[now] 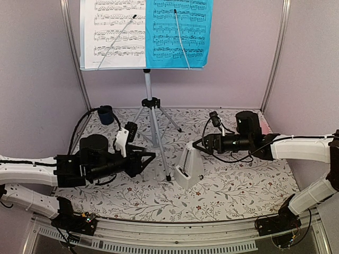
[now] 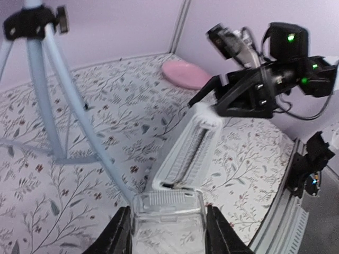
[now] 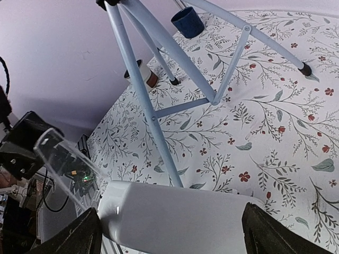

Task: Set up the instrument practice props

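- Metronome (image 1: 189, 168) upright on counter (image 1: 238, 190), top touching right claw (image 1: 197, 144), jaws spread around it.
- Left claw (image 1: 150, 156) partly closed on a clear plastic object, metronome just ahead, tripod stand (image 1: 152, 114) leg between.

The white metronome (image 3: 175, 214) sits between the right pincer's (image 3: 169, 225) dark fingers (image 3: 71, 238), which are spread wide around it, though contact is hard to confirm. Beyond it, the tripod legs (image 3: 159, 114) stand on the floral table (image 3: 275, 137), a blue cup (image 3: 186, 21) farther back.
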You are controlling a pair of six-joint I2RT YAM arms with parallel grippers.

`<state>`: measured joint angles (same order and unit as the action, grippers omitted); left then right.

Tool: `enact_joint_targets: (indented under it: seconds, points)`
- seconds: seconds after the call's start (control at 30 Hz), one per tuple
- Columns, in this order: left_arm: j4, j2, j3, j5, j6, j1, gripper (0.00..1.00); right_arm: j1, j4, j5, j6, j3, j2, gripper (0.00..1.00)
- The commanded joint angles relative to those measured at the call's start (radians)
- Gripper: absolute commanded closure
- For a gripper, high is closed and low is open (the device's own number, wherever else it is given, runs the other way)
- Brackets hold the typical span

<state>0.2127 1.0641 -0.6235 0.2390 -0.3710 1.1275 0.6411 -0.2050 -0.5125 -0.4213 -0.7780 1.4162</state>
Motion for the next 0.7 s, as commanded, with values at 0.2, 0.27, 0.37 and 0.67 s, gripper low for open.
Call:
enact_joint_targets:
  seconds: [0.2, 0.27, 0.37, 0.67]
  points:
    - [-0.569, 0.131, -0.054, -0.036, -0.255, -0.277, 1.00, -0.001, 0.172, -0.026, 0.076, -0.068, -0.025, 0.03]
    - [-0.537, 0.186, -0.053, -0.071, -0.229, -0.345, 1.00, -0.001, 0.170, -0.045, 0.085, -0.084, -0.027, 0.01]
    - [-0.507, 0.271, -0.083, -0.088, -0.201, -0.403, 1.00, -0.001, 0.201, -0.059, 0.105, -0.129, -0.028, 0.01]
    - [-0.491, 0.486, -0.180, -0.074, -0.173, -0.430, 0.99, -0.001, 0.333, 0.025, 0.147, -0.125, -0.140, 0.00]
